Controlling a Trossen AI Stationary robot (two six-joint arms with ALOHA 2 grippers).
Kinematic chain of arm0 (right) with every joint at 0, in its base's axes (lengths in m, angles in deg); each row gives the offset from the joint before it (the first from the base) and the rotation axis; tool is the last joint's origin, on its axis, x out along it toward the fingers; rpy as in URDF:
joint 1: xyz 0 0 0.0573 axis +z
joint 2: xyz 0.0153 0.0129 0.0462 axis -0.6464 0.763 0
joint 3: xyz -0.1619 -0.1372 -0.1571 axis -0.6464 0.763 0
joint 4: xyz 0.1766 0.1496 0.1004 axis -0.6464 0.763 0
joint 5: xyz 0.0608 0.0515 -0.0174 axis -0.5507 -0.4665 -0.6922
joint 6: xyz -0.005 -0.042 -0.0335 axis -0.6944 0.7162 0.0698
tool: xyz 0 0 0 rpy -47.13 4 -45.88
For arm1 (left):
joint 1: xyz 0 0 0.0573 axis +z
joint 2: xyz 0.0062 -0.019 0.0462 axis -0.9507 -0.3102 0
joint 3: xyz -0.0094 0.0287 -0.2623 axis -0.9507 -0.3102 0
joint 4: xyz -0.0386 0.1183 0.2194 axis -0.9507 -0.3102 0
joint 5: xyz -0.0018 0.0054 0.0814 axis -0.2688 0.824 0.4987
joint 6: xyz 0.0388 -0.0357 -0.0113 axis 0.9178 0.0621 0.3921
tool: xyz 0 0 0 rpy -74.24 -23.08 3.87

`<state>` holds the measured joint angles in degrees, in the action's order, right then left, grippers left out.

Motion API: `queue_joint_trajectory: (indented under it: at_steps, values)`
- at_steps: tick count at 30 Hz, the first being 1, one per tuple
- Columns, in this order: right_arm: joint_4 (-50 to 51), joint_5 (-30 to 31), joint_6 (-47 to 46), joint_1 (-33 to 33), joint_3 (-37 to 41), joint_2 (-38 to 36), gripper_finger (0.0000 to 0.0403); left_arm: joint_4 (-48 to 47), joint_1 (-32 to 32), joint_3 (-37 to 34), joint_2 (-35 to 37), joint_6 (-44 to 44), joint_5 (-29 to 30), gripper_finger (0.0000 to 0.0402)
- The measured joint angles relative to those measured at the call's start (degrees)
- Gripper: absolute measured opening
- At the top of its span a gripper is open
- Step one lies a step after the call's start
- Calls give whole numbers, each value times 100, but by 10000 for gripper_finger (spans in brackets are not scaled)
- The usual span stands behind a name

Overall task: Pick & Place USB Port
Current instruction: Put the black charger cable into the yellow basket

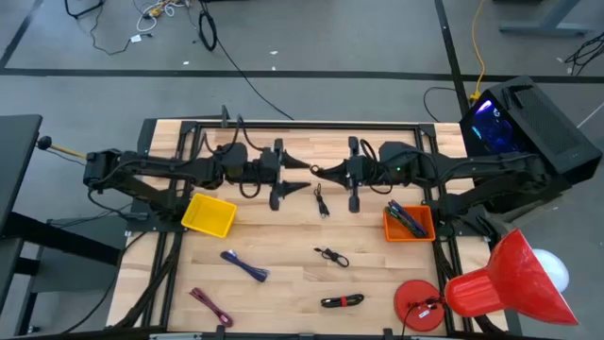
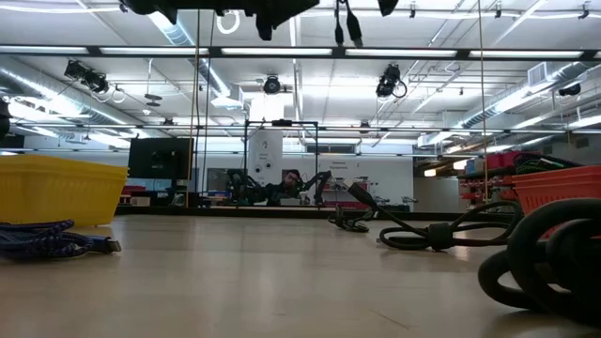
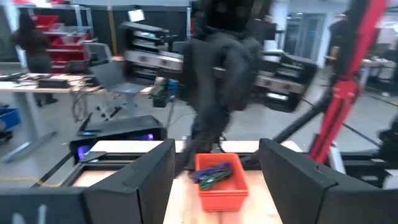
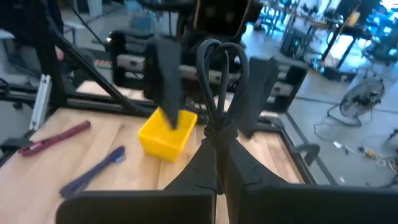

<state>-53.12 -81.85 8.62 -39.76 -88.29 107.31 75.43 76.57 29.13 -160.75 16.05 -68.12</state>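
Right gripper (image 1: pixel 316 171) up over the middle of the table (image 1: pixel 283 274), fingers pinched together on a black USB cable (image 4: pixel 219 81), loop of it standing up past the fingertips in the right wrist view and the tail dangling at the top of the low view (image 1: pixel 322 200). Facing it, left gripper (image 1: pixel 304 187), fingers spread wide with nothing between them, tips close to the right gripper's. Over on the right side, orange bin (image 1: pixel 409 227) with cables already inside, blue and green ones visible in the left wrist view (image 3: pixel 213 174). On the left, yellow bin (image 1: pixel 209 215), looking bare from above. Scattered across the wood nearer the front: a blue cable (image 1: pixel 243 265), a maroon cable (image 1: pixel 209 305) toward the front left corner, a small black cable (image 1: pixel 331 256) near centre, and a black-and-red cable (image 1: pixel 343 301) closer to the front edge. From table height, a thick black coil (image 2: pixel 540 263) looming at the right, blue cable at the left beneath the yellow bin.
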Motion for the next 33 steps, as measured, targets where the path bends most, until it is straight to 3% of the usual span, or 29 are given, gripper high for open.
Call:
queue_joint_trajectory:
  at_steps: [17, 20, 24, 25, 33]
  values:
    - [-1477, -522, -98, 35, 2, 656, 0, 9, -133, 0, -2, 188, 281, 231]
    - [-1560, -518, -83, 33, 3, 669, 0, -119, -133, 2, -9, 328, 367, 183]
    - [-1598, -501, -61, 28, 2, 667, 0, -114, -137, 7, -91, 351, 378, 37]
    - [-1598, -509, -63, 28, 2, 662, 0, -45, -139, 7, -124, 364, 389, 23]
    - [-1563, -562, -97, 26, 2, 661, 14, -52, -144, 7, -142, 472, 574, 10]
